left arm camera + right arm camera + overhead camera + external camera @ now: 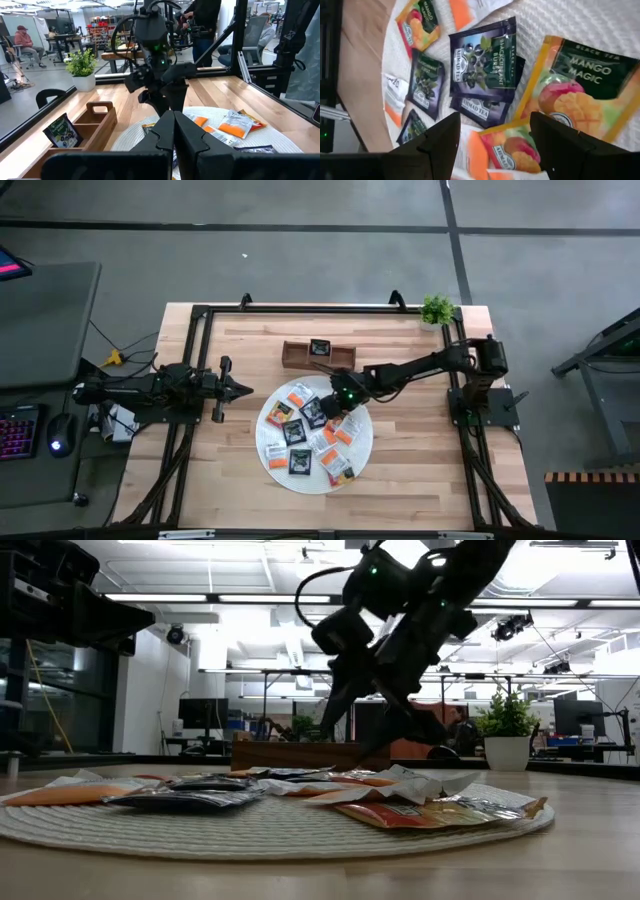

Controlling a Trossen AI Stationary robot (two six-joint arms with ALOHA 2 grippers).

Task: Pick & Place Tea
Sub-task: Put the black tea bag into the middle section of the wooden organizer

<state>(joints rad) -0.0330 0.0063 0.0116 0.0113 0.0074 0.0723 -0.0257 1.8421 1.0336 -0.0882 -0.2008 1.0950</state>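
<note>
Tea sachets (pixel 400 802) lie scattered on the round white mat (pixel 280 830) mid-table, w/ the right gripper (pixel 343 402) hovering just above them, fingers wide and empty; left gripper (pixel 243 389) waits beside, closed.

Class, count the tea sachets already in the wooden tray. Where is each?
1. A dark sachet stands in the wooden tray's middle compartment. The right arm covers part of the tray's right end, so another could be hidden there.
</note>
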